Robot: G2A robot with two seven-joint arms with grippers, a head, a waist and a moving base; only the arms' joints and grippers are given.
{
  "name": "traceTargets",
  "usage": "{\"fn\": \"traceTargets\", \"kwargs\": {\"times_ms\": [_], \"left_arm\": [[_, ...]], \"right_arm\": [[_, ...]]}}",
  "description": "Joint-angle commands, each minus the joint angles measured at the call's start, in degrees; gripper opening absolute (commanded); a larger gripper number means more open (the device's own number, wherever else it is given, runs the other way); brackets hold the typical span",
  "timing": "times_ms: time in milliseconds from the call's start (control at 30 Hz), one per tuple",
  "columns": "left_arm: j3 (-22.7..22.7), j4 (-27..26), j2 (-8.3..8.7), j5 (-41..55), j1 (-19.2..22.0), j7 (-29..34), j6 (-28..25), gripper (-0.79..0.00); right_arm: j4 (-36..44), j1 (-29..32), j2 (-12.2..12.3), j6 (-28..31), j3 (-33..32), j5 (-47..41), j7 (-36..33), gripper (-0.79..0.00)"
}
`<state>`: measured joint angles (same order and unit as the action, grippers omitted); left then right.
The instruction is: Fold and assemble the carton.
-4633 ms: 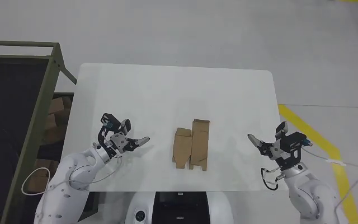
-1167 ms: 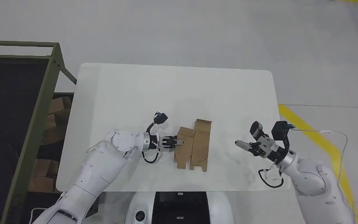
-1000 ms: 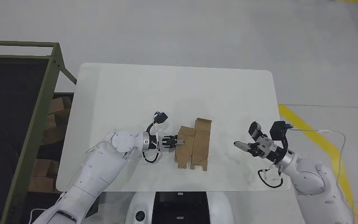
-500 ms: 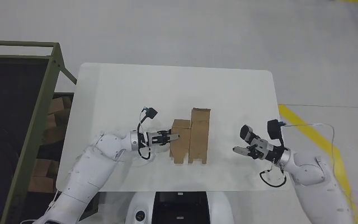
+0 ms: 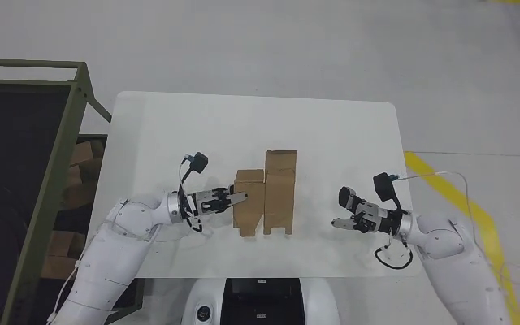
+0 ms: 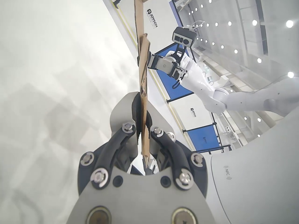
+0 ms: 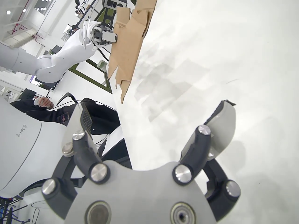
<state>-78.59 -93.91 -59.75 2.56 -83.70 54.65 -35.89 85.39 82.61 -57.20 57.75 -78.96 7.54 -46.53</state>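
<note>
White table [image 5: 244, 130], green rack [image 5: 41, 63] beside it. Flat carton [image 5: 265, 203] lies long axis near-to-far. My left gripper [image 5: 240, 196] pinches its side edge; my right gripper [image 5: 335, 223] is open, empty.

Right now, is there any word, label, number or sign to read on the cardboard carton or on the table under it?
carton: no text; the faces that show are plain brown cardboard.
table: no text; the top is plain white.
</note>
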Motion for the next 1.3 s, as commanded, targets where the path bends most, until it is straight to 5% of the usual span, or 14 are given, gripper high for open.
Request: {"fn": "traceTargets", "kwargs": {"times_ms": [0, 367, 1267], "left_arm": [[0.03, 0.05, -0.01, 0.01, 0.03, -0.03, 0.01, -0.785], [1.98, -0.02, -0.19, 0.24, 0.99, -1.69, 0.67, -0.785], [6.11, 2.41, 0.22, 2.01, 2.84, -3.00, -7.37, -0.785]], "right_arm": [[0.01, 0.02, -0.01, 0.01, -0.02, -0.03, 0.01, 0.000], [0.82, -0.29, -0.42, -3.59, 2.94, 1.07, 3.03, 0.000], [-5.83, -11.47, -2.42, -4.03, 19.53, -13.45, 0.38, 0.000]]}}
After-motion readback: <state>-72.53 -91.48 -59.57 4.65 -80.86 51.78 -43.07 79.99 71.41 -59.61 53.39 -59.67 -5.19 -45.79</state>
